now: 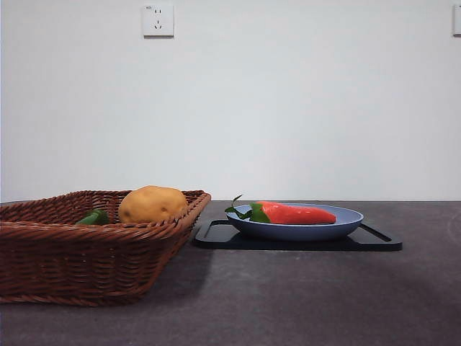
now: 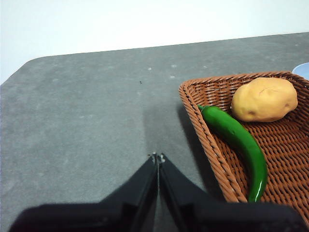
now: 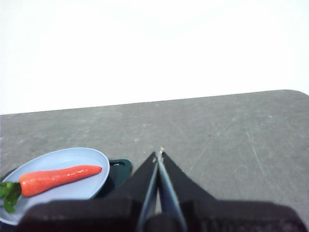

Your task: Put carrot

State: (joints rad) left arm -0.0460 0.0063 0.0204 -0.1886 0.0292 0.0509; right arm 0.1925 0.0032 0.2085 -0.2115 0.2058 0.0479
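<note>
1. The right hand (image 3: 159,153) hangs above bare table (image 3: 231,135) with its jaws pressed together and nothing between them. The carrot (image 3: 58,178) lies off to one side of it, near but apart.
2. The left hand (image 2: 158,157) is likewise closed and empty, over the table just beside the wicker basket (image 2: 212,145), which holds a potato (image 2: 264,99) and a green pepper (image 2: 239,140).
3. The carrot (image 1: 292,213) rests in the blue plate (image 1: 302,229), which sits on a black tray (image 1: 367,241). The basket (image 1: 86,245) stands next to the tray.
4. Its long axis lies flat, roughly across the front view. The leafy thick end (image 1: 245,211) points toward the basket and overhangs the plate's rim; the thin tip points away.
5. The carrot seems already placed on the plate, so the task is probably done or close to it, and the left hand looks parked while the right is moving.
6. If it must be lifted again, the right hand is the nearer. It should open wide first, come down with its jaws across the long axis, and close on the thicker half, since the glossy taper would likely slip from a grip near the tip.
</note>
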